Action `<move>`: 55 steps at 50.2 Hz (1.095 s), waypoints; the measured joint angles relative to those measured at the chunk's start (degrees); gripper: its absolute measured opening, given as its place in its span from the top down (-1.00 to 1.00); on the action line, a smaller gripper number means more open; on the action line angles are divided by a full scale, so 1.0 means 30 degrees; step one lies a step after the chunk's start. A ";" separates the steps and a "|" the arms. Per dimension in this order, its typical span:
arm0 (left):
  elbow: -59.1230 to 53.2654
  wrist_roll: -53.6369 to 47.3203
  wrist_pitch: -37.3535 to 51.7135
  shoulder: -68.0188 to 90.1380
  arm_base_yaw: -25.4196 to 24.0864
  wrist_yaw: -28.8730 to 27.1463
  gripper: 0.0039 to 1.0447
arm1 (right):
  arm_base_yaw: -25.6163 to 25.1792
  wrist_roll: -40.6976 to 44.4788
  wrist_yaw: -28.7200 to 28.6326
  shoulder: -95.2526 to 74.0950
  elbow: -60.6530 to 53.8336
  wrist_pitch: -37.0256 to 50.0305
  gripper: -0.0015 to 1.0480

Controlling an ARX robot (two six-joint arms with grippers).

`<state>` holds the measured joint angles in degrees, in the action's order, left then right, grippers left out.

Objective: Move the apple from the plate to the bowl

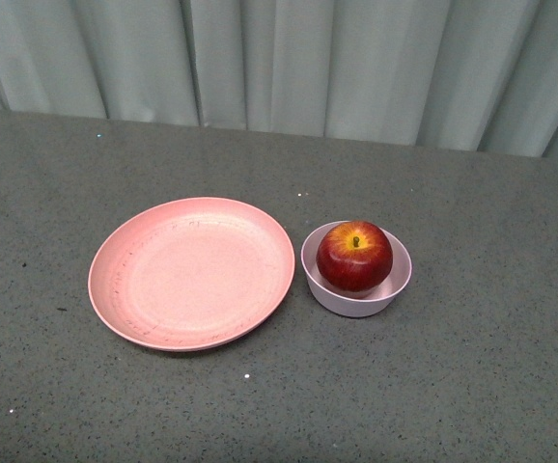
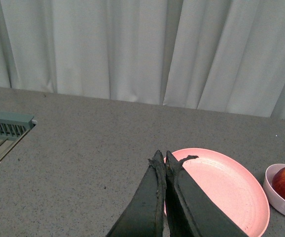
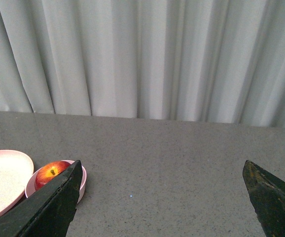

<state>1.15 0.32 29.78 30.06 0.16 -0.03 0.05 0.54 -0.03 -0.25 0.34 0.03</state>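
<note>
Currently the apple [image 1: 354,257] sits inside the bowl [image 1: 355,299], stem up, yellow-orange patch around the stem, dark red below. It fills most of the bowl and rises above the rim. Bowl is small, pale pink-white, standing on the grey speckled bench [image 1: 472,376].

The plate [image 1: 191,272] is just left of the bowl in the front view, rims very near each other; contact not resolvable. Plate is wide, shallow, salmon pink, nothing on it.

Neither arm shows in the front view.

Left hand [image 2: 162,160]: fingers pressed together, nothing between them, hovering over the near edge of the plate in its wrist view. A grey slatted rack [image 2: 4,129] sits at the edge of that view.

Right hand [image 3: 162,170]: fingers spread wide, nothing held, only bare bench between them. Apple and bowl show partly behind 1 finger in its wrist view.

Pale pleated curtain [image 1: 289,63] hangs behind the bench.
</note>
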 joint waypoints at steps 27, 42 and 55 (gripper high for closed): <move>-0.0007 -0.0007 -0.4481 -0.4648 -0.0007 0.0007 0.93 | 0.0000 -0.0007 0.0000 0.0007 0.0000 0.0000 -0.82; -0.0007 -0.0015 -0.5989 -0.6156 -0.0007 0.0007 0.93 | 0.0000 -0.0007 0.0000 0.0007 0.0000 0.0000 -0.82; 0.0000 -0.0022 -0.9777 -0.9712 -0.0007 0.0015 0.93 | 0.0000 -0.0007 0.0000 0.0000 0.0000 0.0000 -0.82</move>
<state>1.15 0.25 0.45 0.93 0.14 0.01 0.05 0.51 -0.03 -0.25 0.34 0.03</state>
